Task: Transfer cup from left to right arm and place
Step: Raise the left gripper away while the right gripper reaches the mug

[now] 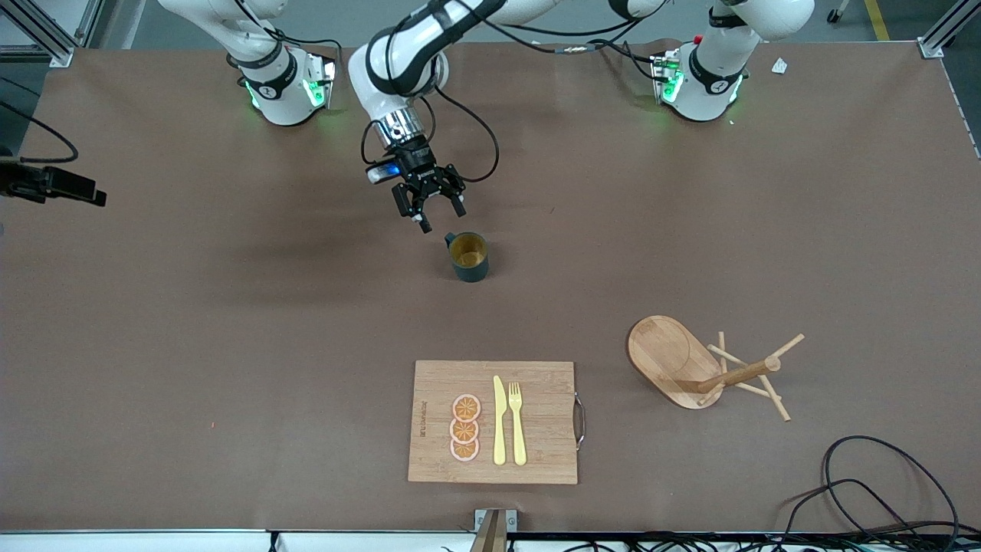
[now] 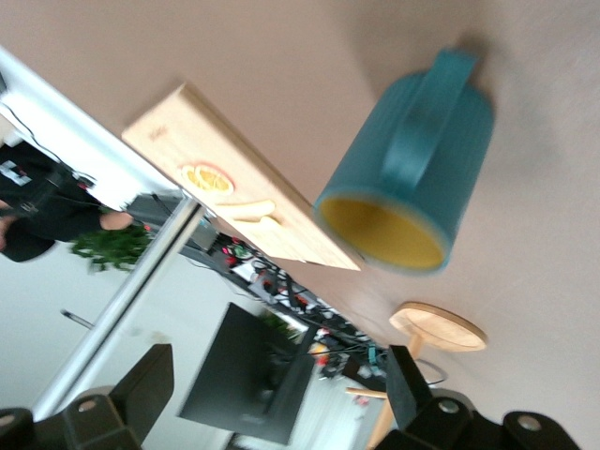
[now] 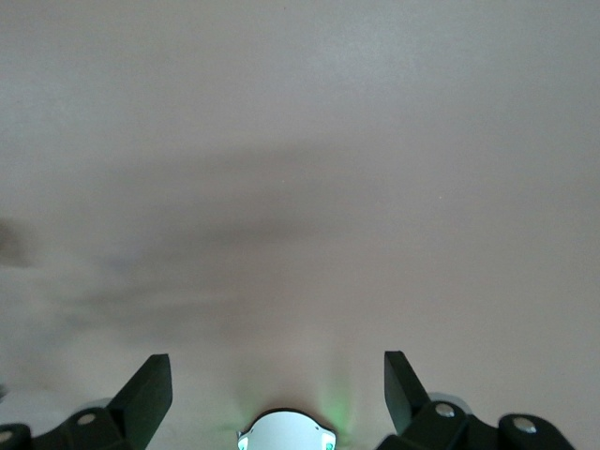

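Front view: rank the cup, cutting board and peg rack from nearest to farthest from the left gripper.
From the open left gripper:
1. cup, on the table just beside it.
2. cutting board, near the front camera's edge.
3. peg rack, toward the left arm's end.

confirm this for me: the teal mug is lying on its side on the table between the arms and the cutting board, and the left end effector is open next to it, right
Not quite: the teal mug stands upright on the table, its yellow inside facing up, as the front view shows. The rest holds: it sits between the arms and the cutting board, with the left end effector open next to it.
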Robot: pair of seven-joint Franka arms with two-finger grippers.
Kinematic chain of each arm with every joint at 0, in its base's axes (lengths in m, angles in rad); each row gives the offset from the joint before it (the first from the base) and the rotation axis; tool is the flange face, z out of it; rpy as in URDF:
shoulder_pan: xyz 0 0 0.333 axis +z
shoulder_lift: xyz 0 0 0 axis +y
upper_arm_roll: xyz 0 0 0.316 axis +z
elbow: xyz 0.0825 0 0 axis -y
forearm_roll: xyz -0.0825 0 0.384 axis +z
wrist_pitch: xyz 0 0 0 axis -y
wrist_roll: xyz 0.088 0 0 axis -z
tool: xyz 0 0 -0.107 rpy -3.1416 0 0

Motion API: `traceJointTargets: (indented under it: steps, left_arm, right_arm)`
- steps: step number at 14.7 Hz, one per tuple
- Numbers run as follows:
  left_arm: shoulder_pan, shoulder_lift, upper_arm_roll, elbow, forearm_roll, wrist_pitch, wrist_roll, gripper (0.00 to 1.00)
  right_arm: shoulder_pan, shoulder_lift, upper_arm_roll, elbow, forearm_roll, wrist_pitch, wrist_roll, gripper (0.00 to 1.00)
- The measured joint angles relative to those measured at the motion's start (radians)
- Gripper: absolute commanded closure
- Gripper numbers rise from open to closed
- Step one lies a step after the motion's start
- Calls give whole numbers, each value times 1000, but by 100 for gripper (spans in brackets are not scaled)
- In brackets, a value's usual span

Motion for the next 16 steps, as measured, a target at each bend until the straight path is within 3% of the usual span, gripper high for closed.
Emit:
traceJointTargets:
  steps: [3,7,11,16]
  left_arm:
    - [92,-107,1,-1,-99,1,8,0]
    - [262,-221,1,-1,-272,6,11,0]
    - [449,-332,0,-2,-448,10,16,0]
    - [586,-432,1,-10,-520,-4,10,0]
  right_arm:
    - [16,22,13,-1,4,21,24,0]
    - [113,47,22,-43,55,80,278,0]
    - [221,54,26,-134,102,197,504,0]
    - [395,54,30,-279,134,430,709,0]
